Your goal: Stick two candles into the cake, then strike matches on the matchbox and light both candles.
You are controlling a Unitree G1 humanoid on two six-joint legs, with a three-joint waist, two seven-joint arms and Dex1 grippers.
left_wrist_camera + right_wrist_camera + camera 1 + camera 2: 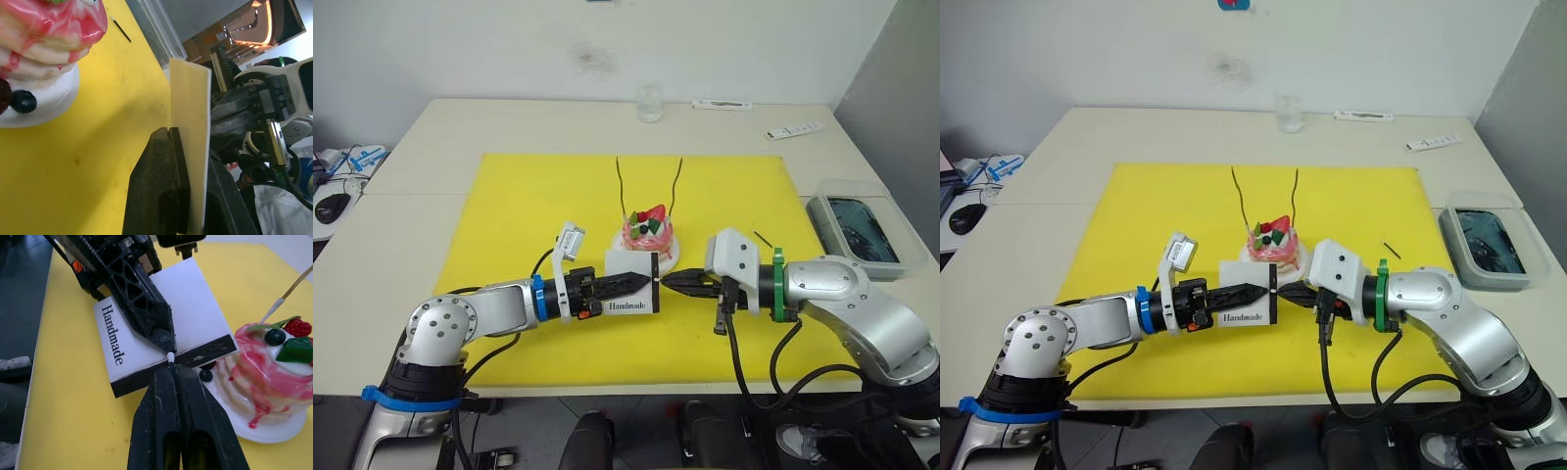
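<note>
1. The left gripper (pixel 636 283) is clamped on the matchbox (pixel 631 282), holding it on edge just in front of the cake (pixel 646 233).
2. Both candles (pixel 625 192) are already stuck in the cake, neither lit as far as I can see.
3. The right gripper (pixel 170 363), jaws pinched together on a match (pixel 170 357), has its pale head at the box's dark strip. So striking and lighting are still left.
4. A second match (pixel 763 238) lies on the mat, well right of the cake.

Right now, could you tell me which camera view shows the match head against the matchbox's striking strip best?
The right wrist view: the match's white head touches the matchbox's dark strip, pinched by the right gripper. The eye views show only the grippers meeting at the box; the left wrist view shows its edge.
</note>
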